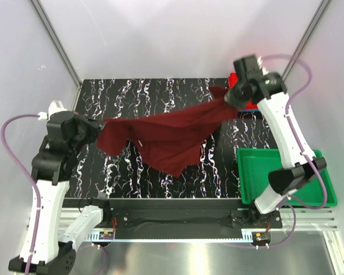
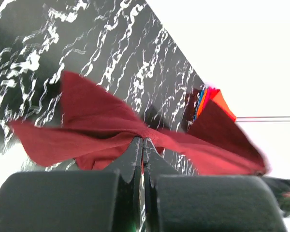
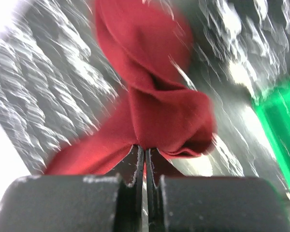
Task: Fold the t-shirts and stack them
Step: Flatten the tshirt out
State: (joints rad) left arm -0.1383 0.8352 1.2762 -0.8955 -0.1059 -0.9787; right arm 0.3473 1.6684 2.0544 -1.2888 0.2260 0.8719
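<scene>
A dark maroon t-shirt [image 1: 166, 134] hangs stretched above the black marbled table [image 1: 143, 91] between my two grippers. On the left, my left gripper [image 1: 97, 130] is shut on one end of it; in the left wrist view the cloth [image 2: 96, 116] bunches at the closed tips [image 2: 143, 141]. At the back right, my right gripper [image 1: 232, 98] is shut on the other end, and the maroon cloth [image 3: 154, 106] twists away from its tips [image 3: 145, 148]. A bright red t-shirt [image 1: 251, 105] lies partly hidden under the right arm. A thin blue edge [image 2: 200, 104] shows beside red cloth.
A green plastic tray [image 1: 286, 175] sits at the near right of the table, also seen as a green tray [image 3: 280, 116] in the right wrist view. White walls and metal posts enclose the table's back and sides.
</scene>
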